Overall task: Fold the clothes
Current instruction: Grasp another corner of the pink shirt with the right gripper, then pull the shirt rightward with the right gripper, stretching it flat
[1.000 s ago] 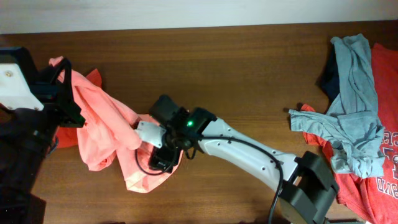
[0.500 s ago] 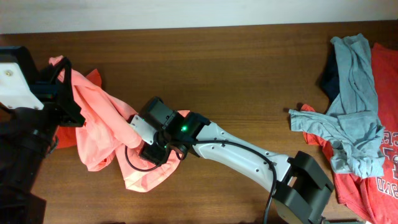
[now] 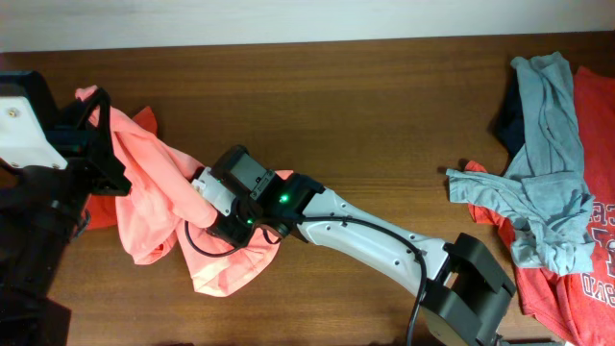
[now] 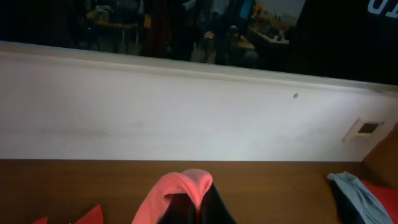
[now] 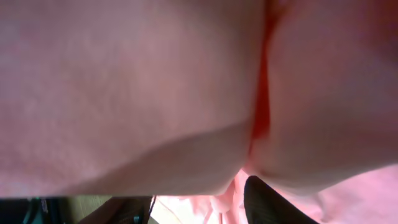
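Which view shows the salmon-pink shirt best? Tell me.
Overhead: the salmon-pink shirt shows nearly whole, hanging bunched from the left tool, with the right tool at the cloth. The left wrist view shows only a pinched fold of it; the right wrist view is filled with close pink cloth, no outline.

We see the salmon-pink cotton T-shirt (image 3: pixel 154 207) as soft, matt cloth, creased all over; close up in the right wrist view its knit looks fine and slightly fuzzy. The dark brown wooden bench (image 3: pixel 384 115) shows a smooth grain with a faint sheen. The grey-teal T-shirt (image 3: pixel 553 154) and the red T-shirt (image 3: pixel 596 106) are likewise dull, limp cloth. The right arm's white plastic shell (image 3: pixel 375 238) looks smooth and semi-glossy to us, its black plastic base (image 3: pixel 476 288) matt. The white wall (image 4: pixel 186 112) is matt, faintly scuffed.
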{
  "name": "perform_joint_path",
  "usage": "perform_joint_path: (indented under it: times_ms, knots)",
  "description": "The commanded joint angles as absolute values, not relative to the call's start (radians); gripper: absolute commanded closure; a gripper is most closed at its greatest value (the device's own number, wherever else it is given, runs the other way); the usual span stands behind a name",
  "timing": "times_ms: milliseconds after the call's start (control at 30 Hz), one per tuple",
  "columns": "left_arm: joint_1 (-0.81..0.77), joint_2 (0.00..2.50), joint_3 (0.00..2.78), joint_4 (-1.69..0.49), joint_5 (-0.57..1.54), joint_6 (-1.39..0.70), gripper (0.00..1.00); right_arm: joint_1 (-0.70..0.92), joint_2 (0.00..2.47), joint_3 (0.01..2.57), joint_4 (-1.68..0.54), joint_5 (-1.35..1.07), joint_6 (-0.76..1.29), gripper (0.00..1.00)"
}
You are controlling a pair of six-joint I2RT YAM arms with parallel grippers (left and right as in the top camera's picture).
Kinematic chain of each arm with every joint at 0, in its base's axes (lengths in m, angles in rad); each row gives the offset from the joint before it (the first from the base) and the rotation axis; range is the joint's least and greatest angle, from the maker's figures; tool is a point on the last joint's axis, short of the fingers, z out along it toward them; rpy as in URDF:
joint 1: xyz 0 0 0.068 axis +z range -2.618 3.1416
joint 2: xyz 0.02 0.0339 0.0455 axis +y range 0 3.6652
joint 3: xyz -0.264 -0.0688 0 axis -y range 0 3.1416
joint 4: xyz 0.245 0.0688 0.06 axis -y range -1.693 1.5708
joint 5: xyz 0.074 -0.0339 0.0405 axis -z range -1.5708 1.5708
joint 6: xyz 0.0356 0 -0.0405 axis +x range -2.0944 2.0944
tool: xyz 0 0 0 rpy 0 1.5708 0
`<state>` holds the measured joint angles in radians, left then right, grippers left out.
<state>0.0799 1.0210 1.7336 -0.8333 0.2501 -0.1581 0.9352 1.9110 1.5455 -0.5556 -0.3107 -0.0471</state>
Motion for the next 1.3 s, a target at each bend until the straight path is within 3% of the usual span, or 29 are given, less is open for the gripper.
perform_joint_path:
  times_ms: [0,167,233,333,367,667,1000,1267]
  knots:
    - [0.081,1.009,1.737,-0.822,0.247,-0.163,1.00,0.938,1.932,1.541,-0.542,-0.298,-0.019,0.47]
    - [0.081,1.006,1.737,-0.822,0.247,-0.163,1.00,0.938,1.979,1.541,-0.529,-0.298,0.010,0.50]
    - [0.081,1.005,1.737,-0.822,0.247,-0.163,1.00,0.938,1.987,1.541,-0.526,-0.298,0.010,0.60]
    - [0.081,1.005,1.737,-0.823,0.247,-0.163,1.00,0.937,1.989,1.541,-0.527,-0.249,0.022,0.92]
    - [0.081,1.005,1.737,-0.823,0.247,-0.163,1.00,0.936,1.987,1.541,-0.530,-0.220,0.032,0.96]
    - [0.081,1.005,1.736,-0.825,0.245,-0.162,1.00,0.838,1.799,1.544,-0.683,0.005,0.043,0.96]
    - [0.081,1.007,1.736,-0.864,0.194,-0.162,0.99,0.605,1.417,1.614,-0.958,0.197,0.030,0.96]
    - [0.081,1.007,1.736,-0.891,0.192,-0.145,0.90,0.533,1.273,1.786,-1.192,0.374,0.005,0.96]
